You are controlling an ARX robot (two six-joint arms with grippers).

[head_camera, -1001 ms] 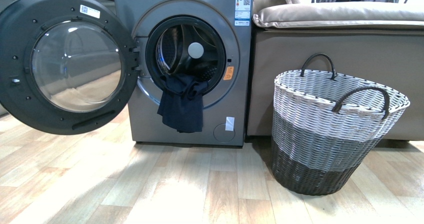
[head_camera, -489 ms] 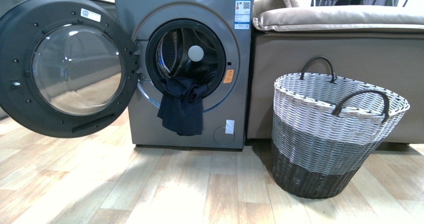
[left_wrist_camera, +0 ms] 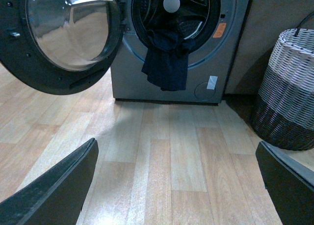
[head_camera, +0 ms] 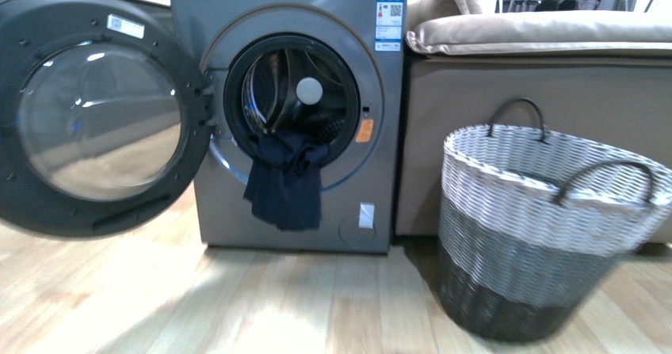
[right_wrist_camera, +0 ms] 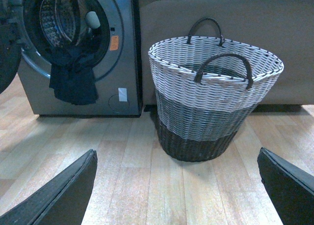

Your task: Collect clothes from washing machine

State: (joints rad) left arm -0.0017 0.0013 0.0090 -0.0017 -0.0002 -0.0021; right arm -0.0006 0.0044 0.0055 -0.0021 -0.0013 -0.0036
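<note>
Hanging over the lower lip of the open porthole of the washing machine (head_camera: 372, 180), the clothes (head_camera: 284, 186) are one limp navy garment, creased, trailing down the grey front. The door (head_camera: 95, 116) stands swung wide leftward, and the woven basket (head_camera: 539, 243) stands well right, before the sofa (head_camera: 547, 100). Both the left hand (left_wrist_camera: 176, 141) and the right hand (right_wrist_camera: 176, 150) gape wide, empty.

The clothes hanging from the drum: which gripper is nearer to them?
Left, probably. The left gripper faces the clothes straight ahead; the right gripper faces the basket, with the clothes off to one side. Neither touches them.
</note>
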